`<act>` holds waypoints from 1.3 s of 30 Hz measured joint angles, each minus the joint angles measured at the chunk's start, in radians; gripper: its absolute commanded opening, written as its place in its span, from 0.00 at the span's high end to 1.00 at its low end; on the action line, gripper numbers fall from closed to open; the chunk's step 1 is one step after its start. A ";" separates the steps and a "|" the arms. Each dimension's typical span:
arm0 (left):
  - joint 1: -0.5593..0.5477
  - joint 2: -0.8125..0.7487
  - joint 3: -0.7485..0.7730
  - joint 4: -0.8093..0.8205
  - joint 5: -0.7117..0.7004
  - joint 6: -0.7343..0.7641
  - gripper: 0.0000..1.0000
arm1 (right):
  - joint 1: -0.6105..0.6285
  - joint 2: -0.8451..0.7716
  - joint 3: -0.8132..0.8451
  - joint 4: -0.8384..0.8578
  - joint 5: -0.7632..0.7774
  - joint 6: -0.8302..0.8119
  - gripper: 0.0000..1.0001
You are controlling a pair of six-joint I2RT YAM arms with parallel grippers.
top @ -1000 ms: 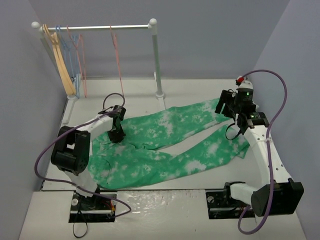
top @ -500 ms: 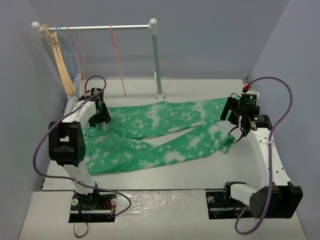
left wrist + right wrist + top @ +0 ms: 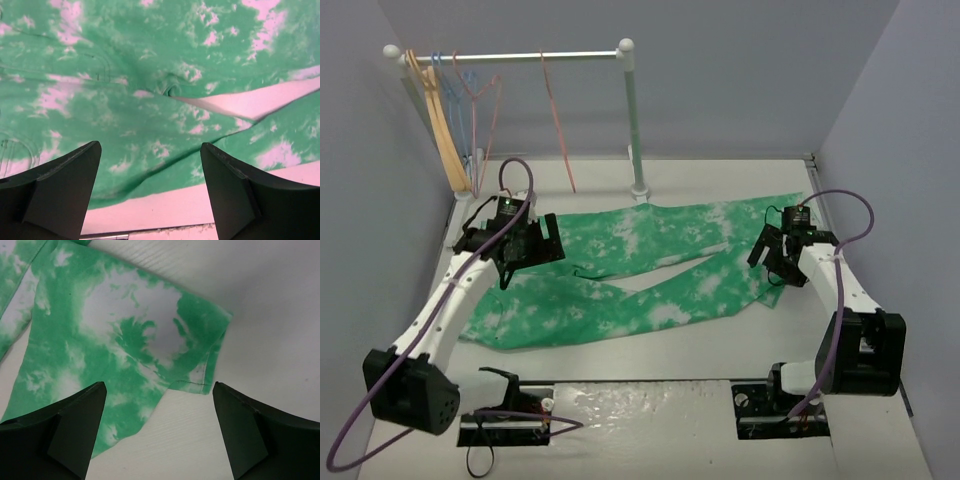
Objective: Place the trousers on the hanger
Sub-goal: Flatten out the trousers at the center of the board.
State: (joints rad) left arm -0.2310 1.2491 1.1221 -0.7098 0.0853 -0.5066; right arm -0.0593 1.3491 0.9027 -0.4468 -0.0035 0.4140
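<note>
On bench (image 3: 720, 345) — trousers (image 3: 640, 270), spread flat, legs parted. Left hand (image 3: 150, 146), right hand (image 3: 160, 387) — both wide open, empty.

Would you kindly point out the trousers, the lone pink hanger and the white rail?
trousers (image 3: 650, 235), top view, on the far leg's cloth.
lone pink hanger (image 3: 558, 125), top view, on its long wire side.
white rail (image 3: 590, 54), top view, on the horizontal bar.
</note>
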 measured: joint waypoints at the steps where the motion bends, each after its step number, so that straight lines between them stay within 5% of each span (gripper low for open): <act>1: 0.000 -0.034 -0.015 -0.014 0.009 -0.001 0.22 | 0.000 0.006 -0.010 0.010 -0.004 0.016 0.14; 11: 0.001 -0.214 -0.041 -0.111 0.024 0.006 0.22 | 0.000 0.058 -0.098 0.124 -0.004 0.143 0.22; 16: 0.001 -0.215 -0.041 -0.128 0.032 0.012 0.22 | 0.000 0.107 -0.101 0.206 0.001 0.167 0.47; 20: 0.001 -0.217 -0.041 -0.132 0.047 0.017 0.22 | 0.000 0.115 -0.089 0.234 0.021 0.158 0.89; 22: 0.001 -0.217 -0.041 -0.133 0.052 0.018 0.22 | 0.001 0.115 -0.065 0.237 0.030 0.143 1.00; 27: 0.001 -0.217 -0.033 -0.144 0.061 0.026 0.22 | 0.064 0.097 0.063 0.240 0.039 0.057 1.00; 31: 0.001 -0.217 0.003 -0.157 0.068 0.034 0.22 | 0.261 -0.008 0.172 0.259 -0.002 -0.048 0.97; 35: 0.001 -0.217 0.041 -0.154 0.072 0.045 0.22 | 0.474 -0.200 0.160 0.281 -0.063 -0.091 0.76; 39: 0.001 -0.209 0.047 -0.147 0.078 0.050 0.22 | 0.520 -0.430 -0.020 0.167 -0.002 0.032 0.24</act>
State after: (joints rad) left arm -0.2298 1.0405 1.1687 -0.8569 0.1636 -0.4564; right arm 0.4603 0.9195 0.8827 -0.2800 -0.0056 0.4461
